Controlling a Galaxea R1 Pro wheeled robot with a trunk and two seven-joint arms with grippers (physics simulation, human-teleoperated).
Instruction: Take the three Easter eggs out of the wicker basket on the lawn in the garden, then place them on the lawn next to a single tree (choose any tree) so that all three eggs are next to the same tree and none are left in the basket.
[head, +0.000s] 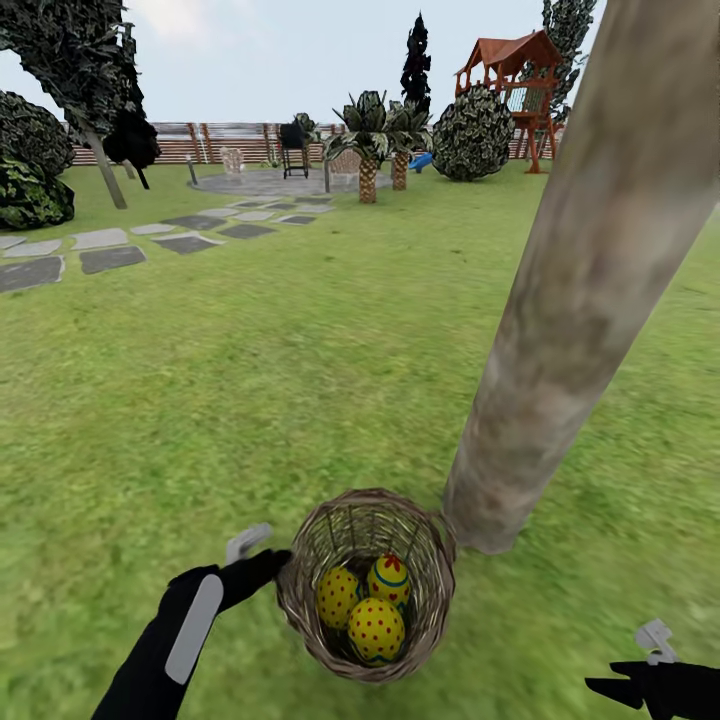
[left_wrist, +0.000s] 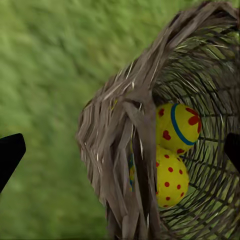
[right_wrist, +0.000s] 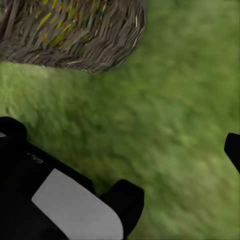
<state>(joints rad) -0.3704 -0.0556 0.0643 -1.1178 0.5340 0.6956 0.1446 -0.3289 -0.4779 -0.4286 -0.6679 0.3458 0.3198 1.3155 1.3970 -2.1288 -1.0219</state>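
The wicker basket (head: 365, 585) stands on the lawn (head: 250, 400), right against the foot of the tree (head: 590, 280). Inside it lie three Easter eggs, one at the left (head: 338, 597), one with a blue band (head: 388, 578), and one in front (head: 376, 630). My left gripper (head: 272, 566) is open at the basket's left rim. In the left wrist view its fingertips (left_wrist: 10, 155) straddle the basket wall (left_wrist: 125, 150), and two eggs (left_wrist: 177, 127) (left_wrist: 170, 177) show inside. My right gripper (head: 625, 690) hangs open, low over the grass to the right of the basket (right_wrist: 70, 35).
Grey stepping stones (head: 110, 255) run along the far left. Palms (head: 368, 140), bushes (head: 472, 135), a playset (head: 515, 80) and a slat fence (head: 200, 145) stand far off. A black arm with a pale panel (right_wrist: 75, 207) shows in the right wrist view.
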